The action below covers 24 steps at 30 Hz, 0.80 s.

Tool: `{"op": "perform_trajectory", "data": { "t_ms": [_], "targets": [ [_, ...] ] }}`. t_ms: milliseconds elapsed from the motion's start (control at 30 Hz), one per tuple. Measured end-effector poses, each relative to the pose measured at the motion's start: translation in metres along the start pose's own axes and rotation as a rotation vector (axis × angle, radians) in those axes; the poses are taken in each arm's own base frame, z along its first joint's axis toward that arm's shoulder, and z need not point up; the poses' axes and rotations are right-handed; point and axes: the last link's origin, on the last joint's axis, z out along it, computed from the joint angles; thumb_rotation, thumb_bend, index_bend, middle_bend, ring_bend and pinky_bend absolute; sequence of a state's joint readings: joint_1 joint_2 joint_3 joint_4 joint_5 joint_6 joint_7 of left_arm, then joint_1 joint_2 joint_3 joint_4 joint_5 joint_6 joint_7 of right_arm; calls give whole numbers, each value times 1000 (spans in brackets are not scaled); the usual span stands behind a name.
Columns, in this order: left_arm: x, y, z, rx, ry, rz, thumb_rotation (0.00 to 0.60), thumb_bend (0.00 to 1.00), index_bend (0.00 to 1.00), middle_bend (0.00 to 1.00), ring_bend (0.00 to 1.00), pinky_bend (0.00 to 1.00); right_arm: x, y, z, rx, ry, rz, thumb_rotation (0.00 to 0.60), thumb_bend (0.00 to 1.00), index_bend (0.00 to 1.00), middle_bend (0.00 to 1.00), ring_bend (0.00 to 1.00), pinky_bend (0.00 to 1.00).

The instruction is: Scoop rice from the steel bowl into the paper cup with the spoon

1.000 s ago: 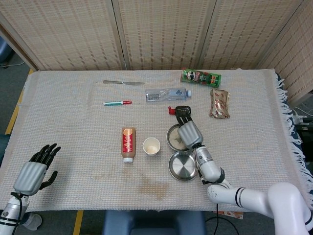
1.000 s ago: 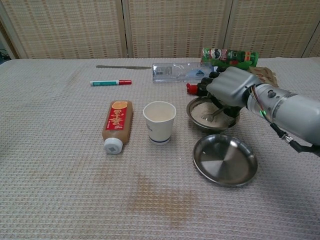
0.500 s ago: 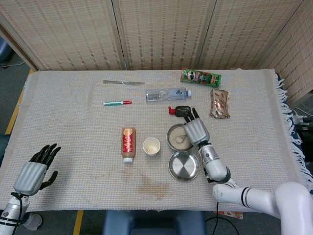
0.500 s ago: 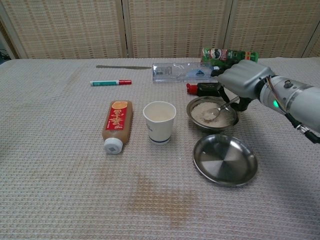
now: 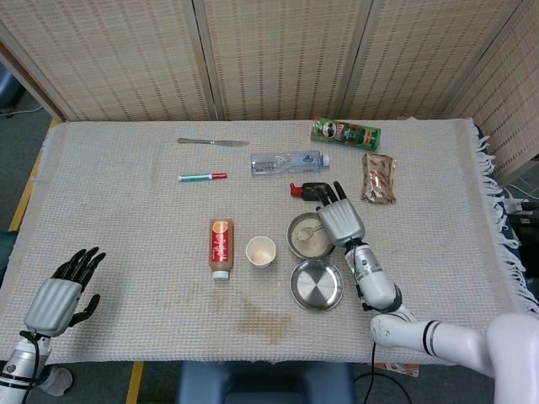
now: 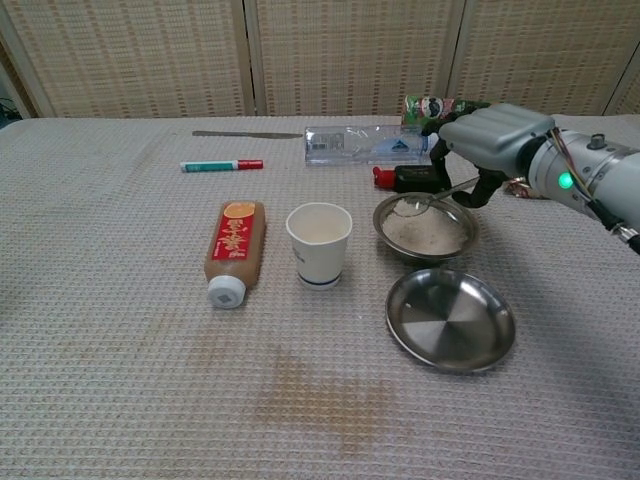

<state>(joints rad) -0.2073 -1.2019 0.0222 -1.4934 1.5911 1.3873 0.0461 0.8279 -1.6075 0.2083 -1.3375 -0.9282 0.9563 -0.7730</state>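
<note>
The steel bowl (image 6: 425, 229) (image 5: 309, 236) holds rice and stands right of the white paper cup (image 6: 319, 243) (image 5: 260, 251). My right hand (image 6: 487, 148) (image 5: 337, 219) holds the spoon (image 6: 418, 203) by its handle, above the bowl's far right rim. The spoon's head hangs lifted over the bowl's far side with some rice in it. My left hand (image 5: 66, 289) hovers off the table's near left corner, fingers apart and empty; the chest view does not show it.
An empty steel plate (image 6: 450, 319) lies just in front of the bowl. A brown sauce bottle (image 6: 232, 250) lies left of the cup. Behind the bowl are a black and red item (image 6: 404, 178), a water bottle (image 6: 357, 143), a chips can (image 6: 455, 108), a snack pack (image 5: 378, 178), a pen (image 6: 221, 165) and a knife (image 6: 245, 133).
My right hand has risen from inside the bowl, lifting the spoon's head out of the rice. The left hand has stayed still.
</note>
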Motion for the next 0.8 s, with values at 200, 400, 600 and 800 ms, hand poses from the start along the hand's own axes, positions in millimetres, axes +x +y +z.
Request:
{"op": "perform_trajectory", "data": {
  "t_ms": [200, 400, 600, 800],
  "targets": [
    [1, -1, 0, 0, 2, -7, 600, 431, 0, 0, 0, 213, 13, -14, 3, 27, 18, 36, 600, 337, 644, 60, 0, 0],
    [2, -2, 0, 1, 3, -12, 600, 432, 0, 0, 0, 213, 27, -35, 8, 64, 33, 80, 600, 337, 644, 64, 0, 0],
    [4, -4, 0, 2, 8, -17, 600, 431, 0, 0, 0, 213, 35, -59, 12, 107, 40, 83, 600, 337, 645, 64, 0, 0],
    [5, -4, -1, -2, 8, -20, 600, 431, 0, 0, 0, 213, 39, -75, 13, 132, 51, 52, 600, 337, 644, 64, 0, 0]
  ]
}}
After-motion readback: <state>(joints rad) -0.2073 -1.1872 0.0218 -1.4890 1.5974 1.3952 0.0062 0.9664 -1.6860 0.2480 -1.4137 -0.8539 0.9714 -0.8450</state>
